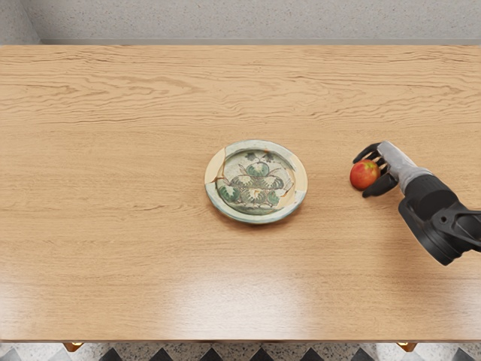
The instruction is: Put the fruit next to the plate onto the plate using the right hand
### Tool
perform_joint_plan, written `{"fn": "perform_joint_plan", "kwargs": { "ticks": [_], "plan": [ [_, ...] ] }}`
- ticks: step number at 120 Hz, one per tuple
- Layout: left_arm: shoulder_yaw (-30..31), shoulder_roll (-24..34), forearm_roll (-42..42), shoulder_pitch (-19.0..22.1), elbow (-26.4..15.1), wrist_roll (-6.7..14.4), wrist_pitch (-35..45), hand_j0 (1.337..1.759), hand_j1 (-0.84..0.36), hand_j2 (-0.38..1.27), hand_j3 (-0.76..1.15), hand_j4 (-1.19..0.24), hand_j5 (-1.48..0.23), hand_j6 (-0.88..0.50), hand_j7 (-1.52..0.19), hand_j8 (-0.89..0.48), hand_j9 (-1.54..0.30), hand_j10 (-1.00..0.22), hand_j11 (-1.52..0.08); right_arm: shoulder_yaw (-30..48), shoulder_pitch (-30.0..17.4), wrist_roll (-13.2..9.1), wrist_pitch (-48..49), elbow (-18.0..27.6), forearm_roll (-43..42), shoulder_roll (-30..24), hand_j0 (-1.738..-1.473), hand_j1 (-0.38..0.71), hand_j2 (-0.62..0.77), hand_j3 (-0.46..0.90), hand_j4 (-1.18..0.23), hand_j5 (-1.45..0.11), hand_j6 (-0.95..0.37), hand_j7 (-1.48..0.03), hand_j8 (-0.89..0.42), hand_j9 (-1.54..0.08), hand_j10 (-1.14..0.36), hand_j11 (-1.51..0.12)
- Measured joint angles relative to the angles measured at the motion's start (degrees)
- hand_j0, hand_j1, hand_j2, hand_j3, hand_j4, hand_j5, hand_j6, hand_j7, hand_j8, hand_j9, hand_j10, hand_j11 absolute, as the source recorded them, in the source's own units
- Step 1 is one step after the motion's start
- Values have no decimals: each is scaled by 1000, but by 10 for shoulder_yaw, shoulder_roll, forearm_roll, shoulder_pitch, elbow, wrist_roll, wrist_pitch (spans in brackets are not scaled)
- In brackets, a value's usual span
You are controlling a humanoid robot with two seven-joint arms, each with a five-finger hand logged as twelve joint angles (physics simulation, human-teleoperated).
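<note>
A red apple [364, 174] rests on the wooden table [135, 226], to the right of a round ceramic plate [213, 177] painted with green fruit. My right hand [373, 171] comes in from the right edge and its dark fingers [367, 153] curl around the apple from the right side, above and below it. The apple still sits on the tabletop, a hand's width from the plate's right rim. The plate holds nothing.
The far table edge meets a grey wall at the top. The near edge runs along the bottom, with checkered floor below it.
</note>
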Motion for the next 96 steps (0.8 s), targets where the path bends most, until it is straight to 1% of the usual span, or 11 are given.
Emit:
{"fn": "perform_joint_plan", "kwargs": {
  "ticks": [13,19,21,22,37,43,46,70,73,90,96],
  "plan": [
    [0,0,0,0,0,0,0,1658,73,46,0,-230,-299,-230,-299,-230,-299,-230,-299,1,1,-1,0,0,2,0,-1673,119,-34,236,-648,-851,-494,-855,-555,-845,-664,-842],
    [0,0,0,0,0,0,0,1658,73,46,0,-230,-299,-230,-299,-230,-299,-230,-299,1,2,-1,0,1,2,0,-1673,127,38,126,-656,-876,-501,-878,-556,-867,-683,-863],
    [0,0,0,0,0,0,0,1658,73,46,0,-230,-299,-230,-299,-230,-299,-230,-299,1,3,-1,0,1,3,0,-1660,135,82,14,-657,-884,-501,-884,-558,-873,-687,-870],
    [0,0,0,0,0,0,0,1658,73,46,0,-230,-299,-230,-299,-230,-299,-230,-299,2,3,-1,0,1,4,0,-1658,140,91,2,-657,-889,-501,-887,-556,-878,-689,-875],
    [0,0,0,0,0,0,0,1658,73,46,0,-230,-299,-230,-299,-230,-299,-230,-299,2,18,0,19,5,26,-6,-1655,195,180,0,-591,-946,-454,-921,-508,-928,-704,-927],
    [0,0,0,0,0,0,0,1658,73,46,0,-230,-299,-230,-299,-230,-299,-230,-299,3,25,0,38,5,39,-10,-1654,207,174,0,-570,-962,-438,-929,-487,-944,-705,-944],
    [0,0,0,0,0,0,0,1658,73,46,0,-230,-299,-230,-299,-230,-299,-230,-299,4,30,1,50,6,46,-12,-1654,213,193,0,-563,-969,-433,-932,-481,-951,-706,-951],
    [0,0,0,0,0,0,0,1658,73,46,0,-230,-299,-230,-299,-230,-299,-230,-299,63,43,3,188,5,100,-43,-1653,232,207,0,-523,-998,-411,-947,-455,-971,-713,-973],
    [0,0,0,0,0,0,0,1658,73,46,0,-230,-299,-230,-299,-230,-299,-230,-299,73,43,3,206,5,107,-48,-1653,240,233,0,-521,-999,-409,-948,-453,-972,-715,-973],
    [0,0,0,0,0,0,0,1658,73,46,0,-230,-299,-230,-299,-230,-299,-230,-299,125,44,3,302,5,141,-71,-1653,258,252,0,-502,-1003,-397,-952,-444,-973,-719,-974],
    [0,0,0,1,0,0,0,1658,73,46,0,-230,-299,-230,-299,-230,-299,-230,-299,141,44,3,334,5,157,-77,-1653,266,280,0,-493,-1000,-399,-953,-445,-975,-719,-976]
  ]
}}
